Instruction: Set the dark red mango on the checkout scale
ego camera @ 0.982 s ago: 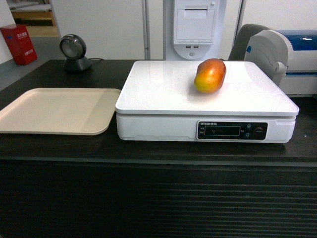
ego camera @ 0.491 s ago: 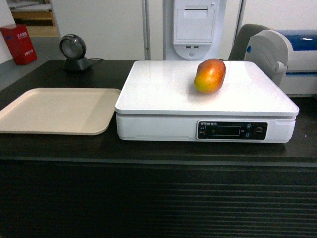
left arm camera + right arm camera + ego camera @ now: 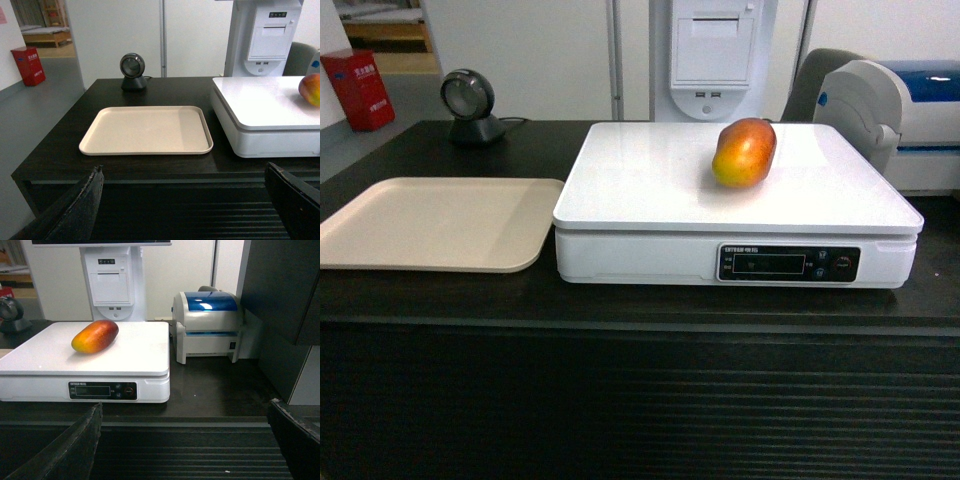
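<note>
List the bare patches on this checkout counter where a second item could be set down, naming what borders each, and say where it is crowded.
The beige tray is bare throughout. The scale top is free left of and in front of the dark red mango. Dark counter lies open between the scanner and the tray. It is crowded on the right, where the blue-topped printer sits close beside the scale.

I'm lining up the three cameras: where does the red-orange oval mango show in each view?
Head: red-orange oval mango right of centre, on the flat white scale.
Left wrist: only its edge at the far right.
Right wrist: upper left.
Shared landmark: the scale.
</note>
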Controlling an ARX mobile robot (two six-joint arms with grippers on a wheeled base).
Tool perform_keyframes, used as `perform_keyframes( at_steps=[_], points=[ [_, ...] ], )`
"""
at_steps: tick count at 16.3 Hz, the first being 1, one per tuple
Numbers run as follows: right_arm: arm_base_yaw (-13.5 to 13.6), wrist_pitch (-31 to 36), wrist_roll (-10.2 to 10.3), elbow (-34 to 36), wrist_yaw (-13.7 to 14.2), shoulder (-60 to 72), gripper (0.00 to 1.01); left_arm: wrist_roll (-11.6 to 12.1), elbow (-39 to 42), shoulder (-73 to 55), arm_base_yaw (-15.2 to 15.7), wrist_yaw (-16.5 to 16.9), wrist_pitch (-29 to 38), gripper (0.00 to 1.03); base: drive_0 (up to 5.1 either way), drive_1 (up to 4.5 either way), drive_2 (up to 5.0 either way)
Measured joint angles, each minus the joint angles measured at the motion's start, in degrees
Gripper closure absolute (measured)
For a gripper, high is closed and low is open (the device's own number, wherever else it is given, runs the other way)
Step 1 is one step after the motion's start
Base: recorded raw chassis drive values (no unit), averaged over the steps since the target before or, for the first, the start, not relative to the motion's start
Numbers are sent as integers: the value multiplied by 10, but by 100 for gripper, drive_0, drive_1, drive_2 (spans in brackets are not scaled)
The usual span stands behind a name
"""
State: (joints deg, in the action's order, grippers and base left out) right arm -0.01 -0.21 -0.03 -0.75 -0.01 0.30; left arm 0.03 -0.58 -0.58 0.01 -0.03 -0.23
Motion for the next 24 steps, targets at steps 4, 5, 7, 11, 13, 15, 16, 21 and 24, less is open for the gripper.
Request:
perform_keyframes(
  at_steps=[4,5,7,11,13,15,16,21,24],
  points=[
    [0,0,0,0,0,0,3,0,0,0,0,0,0,5,0,0,0],
    [0,0,0,0,0,0,3,0,0,0,0,0,0,5,0,0,0],
    [0,1,0,0,0,0,3,0,0,0,0,0,1,5,0,0,0],
    [0,1,0,0,0,0,3,0,0,0,0,0,2,5,0,0,0],
    [0,2,0,0,0,0,3,0,0,0,0,0,2,5,0,0,0],
    [0,0,0,0,0,0,3,0,0,0,0,0,1,5,0,0,0],
    [0,0,0,0,0,0,3,0,0,0,0,0,1,5,0,0,0],
    [0,0,0,0,0,0,3,0,0,0,0,0,0,5,0,0,0],
    [0,0,0,0,0,0,3,0,0,0,0,0,0,5,0,0,0]
  ],
)
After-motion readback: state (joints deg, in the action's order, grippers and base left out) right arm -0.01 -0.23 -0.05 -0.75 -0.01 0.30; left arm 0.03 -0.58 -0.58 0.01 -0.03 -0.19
